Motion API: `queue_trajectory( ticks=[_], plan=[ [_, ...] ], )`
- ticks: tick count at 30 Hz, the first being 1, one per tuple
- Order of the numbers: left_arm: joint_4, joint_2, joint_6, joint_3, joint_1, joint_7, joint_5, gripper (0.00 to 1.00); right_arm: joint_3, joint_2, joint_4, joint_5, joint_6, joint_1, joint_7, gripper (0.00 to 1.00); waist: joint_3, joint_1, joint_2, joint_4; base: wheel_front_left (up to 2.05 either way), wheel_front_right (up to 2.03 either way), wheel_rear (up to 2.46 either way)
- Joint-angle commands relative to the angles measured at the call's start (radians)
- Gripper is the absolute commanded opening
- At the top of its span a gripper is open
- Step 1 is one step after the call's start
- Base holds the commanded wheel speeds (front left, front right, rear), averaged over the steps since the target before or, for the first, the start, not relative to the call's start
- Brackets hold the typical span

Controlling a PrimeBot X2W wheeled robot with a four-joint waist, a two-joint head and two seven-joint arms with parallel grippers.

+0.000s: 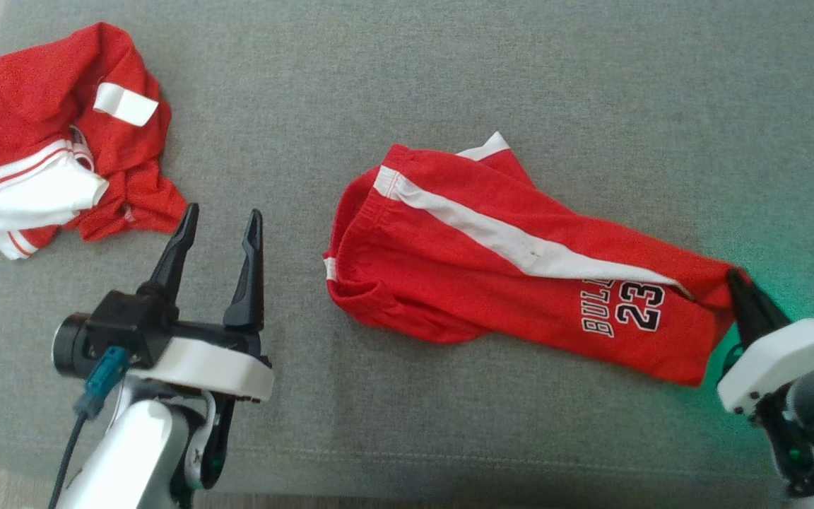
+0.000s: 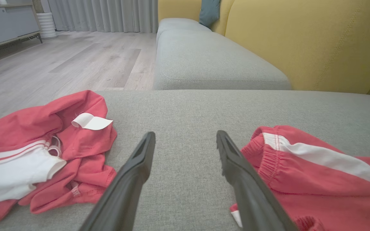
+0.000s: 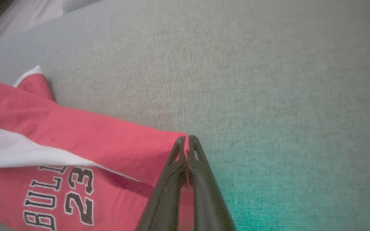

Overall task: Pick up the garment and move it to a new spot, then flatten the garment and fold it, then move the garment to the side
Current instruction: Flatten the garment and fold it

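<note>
Pinches a corner of the red Bulls shorts (image 1: pixel 449 283) at four o'clock with right hand (image 3: pixel 187 138), holds left hand (image 1: pixel 223 212) spread, empty, at eight o'clock.

Crumpled red-and-white top (image 1: pixel 25 106) lying at the far left of the grey seat (image 1: pixel 449 71), white tag (image 1: pixel 124 104) showing. Beyond it, yellow sofa back (image 2: pixel 300 41), teal pillow (image 2: pixel 209 11), pale wood floor (image 2: pixel 75 61), grey curtains (image 2: pixel 108 14).

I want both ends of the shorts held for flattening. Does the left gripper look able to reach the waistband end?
Probably yes: the left gripper stands open beside the waistband of the shorts, with only bare cushion between them.
</note>
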Motion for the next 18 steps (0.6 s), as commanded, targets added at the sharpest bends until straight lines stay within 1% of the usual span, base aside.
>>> queue_trajectory(
  ticks=[1, 5, 9, 14, 18],
  plan=[
    [-0.023, 0.013, -0.005, 0.041, -0.036, -0.011, 0.009, 1.00, 0.014, -0.021, -0.057, 0.003, 0.004, -0.036, -0.020, 0.00, -0.003, -0.0001, 0.0000, 0.000, 0.00, 0.00, 0.00],
    [-0.015, 0.007, -0.008, 0.046, -0.038, -0.012, 0.008, 1.00, 0.018, -0.045, -0.080, 0.005, 0.004, -0.068, -0.035, 0.00, -0.011, -0.0001, 0.0000, -0.001, 0.00, 0.00, 0.00],
    [-0.012, 0.000, -0.011, 0.048, -0.043, -0.013, 0.011, 1.00, 0.039, -0.079, -0.053, 0.019, 0.004, -0.142, -0.020, 0.00, -0.010, -0.0001, 0.0000, 0.001, 0.00, 0.00, 0.00],
    [-0.002, -0.011, -0.022, 0.047, -0.056, -0.013, 0.012, 1.00, 0.060, -0.118, 0.059, 0.049, 0.004, -0.268, -0.013, 0.00, 0.003, -0.0001, 0.0000, 0.019, 0.00, 0.00, 0.00],
    [0.009, -0.019, -0.027, 0.046, -0.064, -0.013, 0.014, 1.00, 0.086, -0.141, 0.169, 0.066, 0.004, -0.356, -0.045, 0.00, 0.012, -0.0001, 0.0000, 0.035, 0.00, 0.00, 0.00]
  ],
)
